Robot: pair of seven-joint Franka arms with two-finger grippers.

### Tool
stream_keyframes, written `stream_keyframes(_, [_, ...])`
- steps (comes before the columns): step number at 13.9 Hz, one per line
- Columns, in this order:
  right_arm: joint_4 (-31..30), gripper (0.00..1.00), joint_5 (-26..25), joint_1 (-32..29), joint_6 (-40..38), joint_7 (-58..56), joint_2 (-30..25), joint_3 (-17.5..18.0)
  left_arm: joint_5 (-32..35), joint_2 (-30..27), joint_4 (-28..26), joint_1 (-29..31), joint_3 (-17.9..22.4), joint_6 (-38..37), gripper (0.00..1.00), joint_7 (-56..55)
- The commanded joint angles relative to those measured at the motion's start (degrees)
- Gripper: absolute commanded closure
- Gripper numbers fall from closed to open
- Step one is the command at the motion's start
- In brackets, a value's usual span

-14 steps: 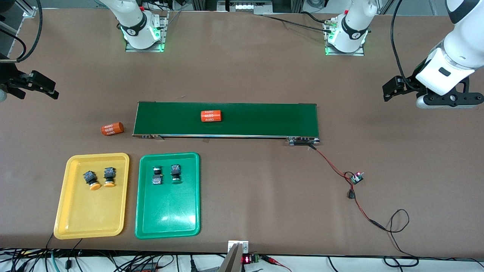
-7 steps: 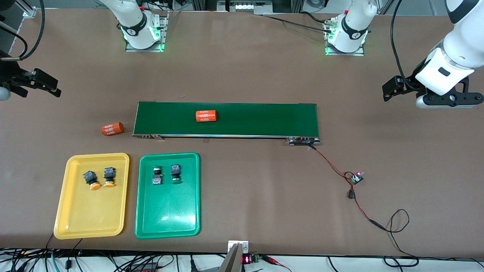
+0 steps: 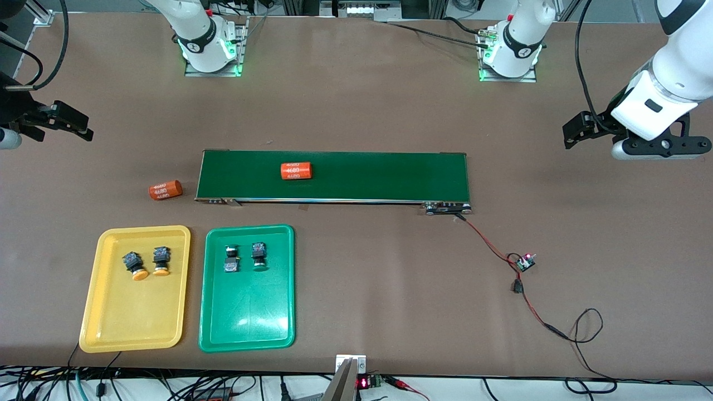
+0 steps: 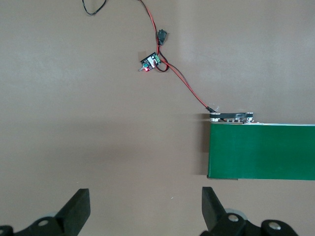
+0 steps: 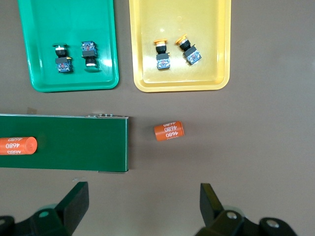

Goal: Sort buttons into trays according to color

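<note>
A long dark-green conveyor belt lies across the middle of the brown table, carrying an orange cylinder printed "4680"; a second orange cylinder lies on the table just off the belt's end toward the right arm's end. A tiny circuit board on red-black wires sits nearer the front camera, toward the left arm's end.

The shallow yellow plastic tray holds the two yellow-orange capped push-buttons; beside it, the matching green plastic tray holds the two green-capped push-buttons.

The right gripper hangs with fingers spread over bare table, well apart from both trays. The left gripper, also spread and empty, hangs over the table's other end, the belt lying between it and the trays.
</note>
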Motion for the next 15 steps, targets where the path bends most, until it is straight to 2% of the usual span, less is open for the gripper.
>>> stream_keyframes(1, [0.5,0.0,-1.0,0.0,-1.0,-0.1,-0.5,0.3,1.3,0.2,1.4,-0.1,-0.3,-1.7,0.0,-0.1])
stream_keyframes(15, [0.5,0.0,-0.8,-0.1,-1.6,-0.1,-0.5,0.2,1.3,0.3,1.5,0.0,-0.9,-1.7,0.0,0.0])
